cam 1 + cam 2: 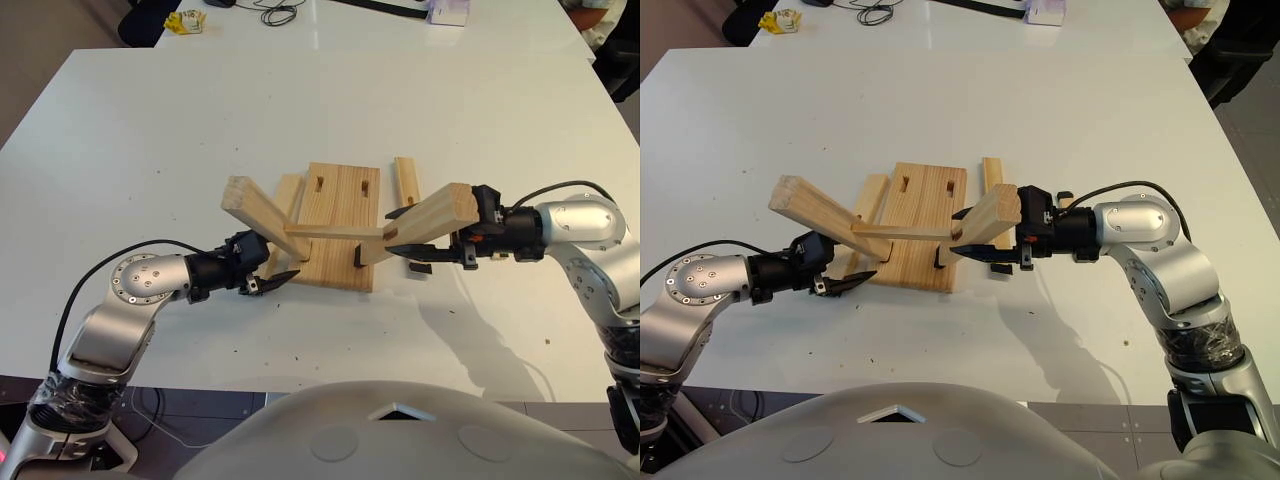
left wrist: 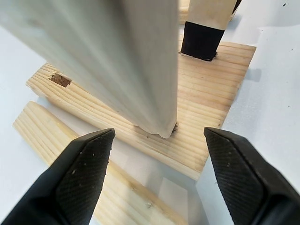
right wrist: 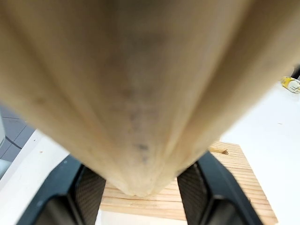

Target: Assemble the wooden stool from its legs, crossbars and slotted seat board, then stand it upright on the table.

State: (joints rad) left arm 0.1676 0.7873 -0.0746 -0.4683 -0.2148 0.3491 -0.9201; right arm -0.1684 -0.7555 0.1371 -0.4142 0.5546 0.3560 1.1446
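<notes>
The slotted seat board (image 1: 338,190) lies flat mid-table. Two legs rise from it, splayed outward and joined by a thin crossbar (image 1: 330,232). The left leg (image 1: 252,207) leans left, its lower end (image 2: 140,70) resting at the board's near edge. My left gripper (image 1: 270,282) sits low beside that end, open, its fingers (image 2: 84,178) wide apart and clear of the wood. The right leg (image 1: 440,215) leans right, and my right gripper (image 1: 410,240) is shut on it, with pads (image 3: 89,192) on both sides. A dark piece (image 2: 201,40) shows at that leg's foot.
Two loose wooden pieces lie flat on the white table (image 1: 150,130), one (image 1: 287,195) along the board's left side and one (image 1: 406,178) along its right. A yellow item (image 1: 185,22), cables (image 1: 280,12) and a small box (image 1: 447,12) sit at the far edge.
</notes>
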